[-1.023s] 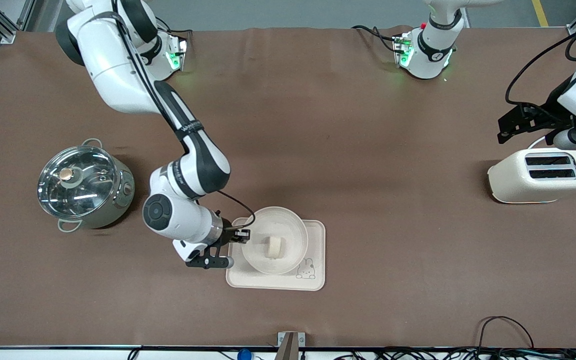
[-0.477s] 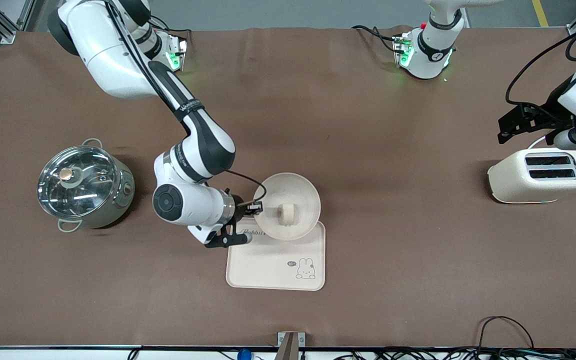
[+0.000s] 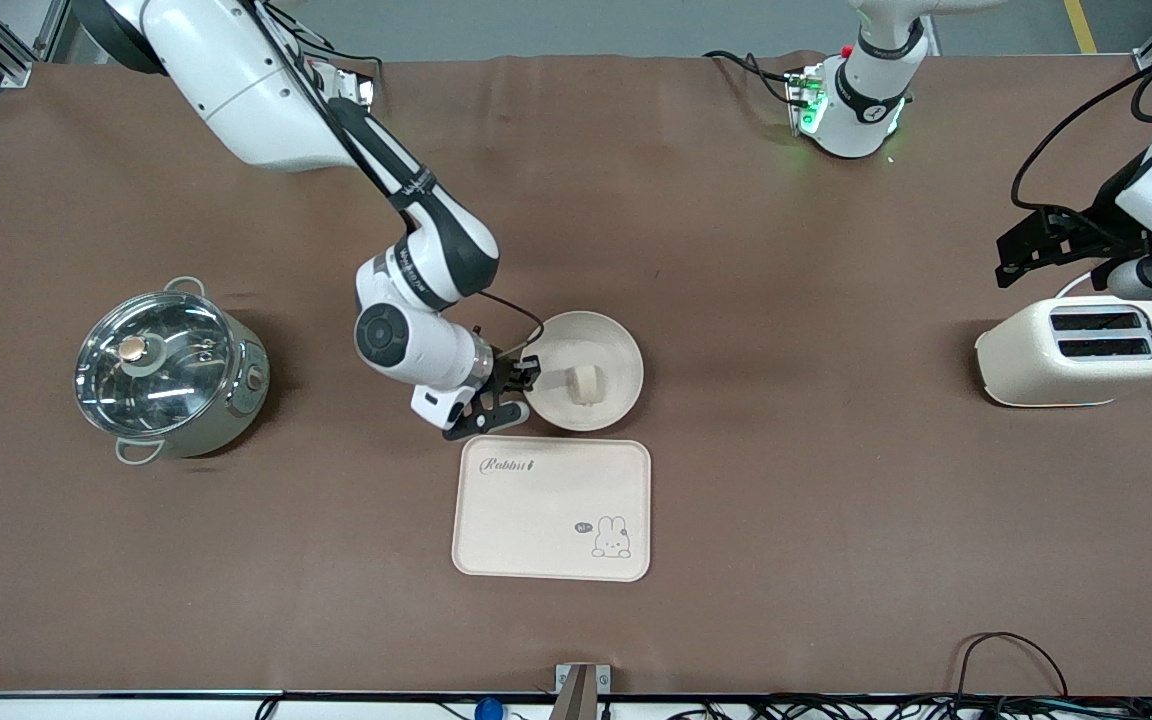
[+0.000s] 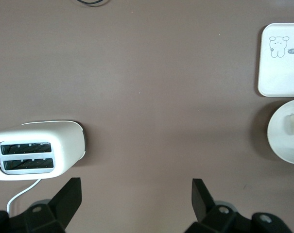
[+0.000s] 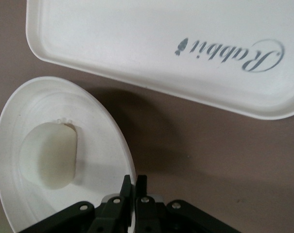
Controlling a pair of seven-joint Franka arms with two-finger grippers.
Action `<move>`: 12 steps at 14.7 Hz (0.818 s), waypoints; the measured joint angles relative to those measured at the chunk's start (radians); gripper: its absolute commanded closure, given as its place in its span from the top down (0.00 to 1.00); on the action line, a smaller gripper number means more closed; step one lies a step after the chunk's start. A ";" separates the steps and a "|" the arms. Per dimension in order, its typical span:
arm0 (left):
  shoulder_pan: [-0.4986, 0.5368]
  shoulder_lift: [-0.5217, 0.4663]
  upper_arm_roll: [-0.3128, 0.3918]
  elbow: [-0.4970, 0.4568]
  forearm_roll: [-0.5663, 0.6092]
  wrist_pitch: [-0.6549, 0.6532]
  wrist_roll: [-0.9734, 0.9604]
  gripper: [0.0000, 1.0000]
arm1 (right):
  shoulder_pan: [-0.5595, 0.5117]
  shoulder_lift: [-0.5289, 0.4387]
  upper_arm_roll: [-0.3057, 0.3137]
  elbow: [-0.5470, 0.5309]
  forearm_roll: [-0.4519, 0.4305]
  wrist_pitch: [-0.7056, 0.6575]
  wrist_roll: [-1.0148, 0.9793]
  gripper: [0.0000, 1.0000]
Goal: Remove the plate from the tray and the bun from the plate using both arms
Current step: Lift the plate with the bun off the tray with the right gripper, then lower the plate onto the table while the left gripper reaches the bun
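The round cream plate (image 3: pixel 608 352) is over the brown table, just farther from the front camera than the rabbit tray (image 3: pixel 526 520). The pale bun (image 3: pixel 584 385) lies in the plate. My right gripper (image 3: pixel 526 376) is shut on the plate's rim at the side toward the right arm's end. In the right wrist view the plate (image 5: pixel 100 145) holds the bun (image 5: pixel 50 155), and the right gripper (image 5: pixel 135 183) pinches the rim. My left gripper (image 4: pixel 136 194) is open and empty, high over the table beside the toaster (image 3: pixel 1081 350). The plate (image 4: pixel 283 141) and bun (image 4: pixel 293 124) also show in the left wrist view.
A steel pot with a glass lid (image 3: pixel 168 372) stands toward the right arm's end. The cream two-slot toaster (image 4: pixel 37 149) stands toward the left arm's end. The rabbit tray (image 5: pixel 161 53) lies bare, nearer to the front camera than the plate.
My right gripper has carried the plate with the bun off the rabbit tray, away from the front camera, to the table just past the tray. The left arm has not moved.
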 measured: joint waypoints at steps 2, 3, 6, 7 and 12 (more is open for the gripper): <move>0.000 0.000 0.000 0.000 0.000 0.000 0.000 1.00 | -0.001 0.000 0.004 -0.036 0.000 0.038 -0.008 0.00; 0.000 0.000 0.000 0.000 0.000 0.000 0.000 1.00 | -0.003 0.000 0.004 -0.039 0.000 0.039 -0.013 0.00; 0.000 0.001 0.000 -0.002 0.000 -0.035 -0.009 1.00 | -0.019 -0.001 0.003 -0.040 0.000 0.039 -0.018 0.01; -0.001 0.002 -0.001 -0.003 -0.001 -0.062 -0.030 1.00 | -0.027 -0.001 0.003 -0.040 0.000 0.039 -0.019 0.04; -0.068 0.052 -0.019 -0.025 -0.065 0.004 -0.237 1.00 | -0.043 -0.001 0.004 -0.044 0.000 0.037 -0.022 1.00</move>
